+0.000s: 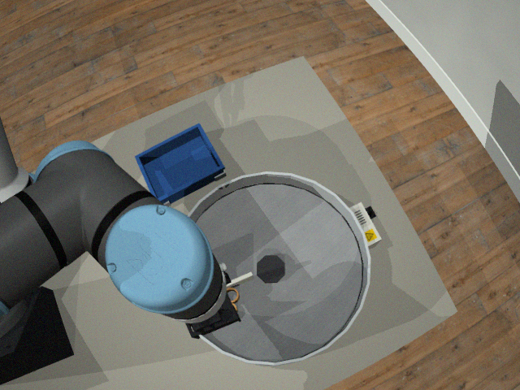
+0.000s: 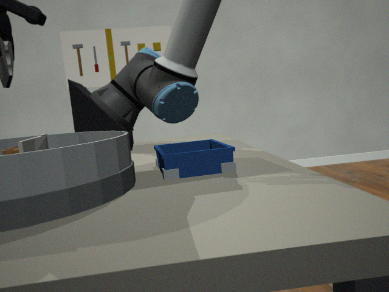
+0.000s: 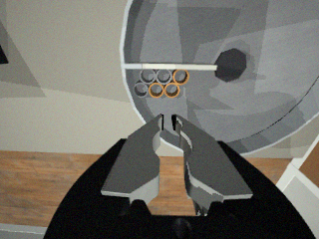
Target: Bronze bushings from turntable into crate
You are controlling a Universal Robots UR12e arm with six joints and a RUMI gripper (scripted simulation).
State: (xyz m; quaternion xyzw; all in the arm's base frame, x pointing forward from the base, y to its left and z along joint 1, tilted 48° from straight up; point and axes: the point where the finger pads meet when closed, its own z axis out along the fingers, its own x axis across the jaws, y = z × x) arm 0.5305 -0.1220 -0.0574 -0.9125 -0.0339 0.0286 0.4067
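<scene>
Across the broad, matte beige bench (image 1: 281,96) (image 2: 282,219) (image 3: 65,115), plan a low, level route. Over the round grey turntable (image 1: 366,268) (image 2: 94,163) (image 3: 123,45), with faceted walls and a mottled floor, descend straight, clear of the rim. Keep the blue rectangular open-topped crate (image 1: 192,188) (image 2: 194,163) for bronze only; none visible inside yet. Before lowering the dark, angular two-jaw hand (image 1: 214,321) (image 2: 6,82) (image 3: 167,116), open it: nearly closed now, just a slit between the tips, gripping nothing. Avoid scraping the straight off-white divider bar (image 1: 240,279) (image 2: 33,143) (image 3: 179,66). Beside it in the wrist view, find three short orange-bronze bushings (image 1: 237,295) (image 2: 11,151) (image 3: 178,90), on the turntable: two near, one far right. Start probably with the near right one, straddling the thin wall gently, without nudging the three dull grey steel bushings (image 3: 135,90) packed left.
</scene>
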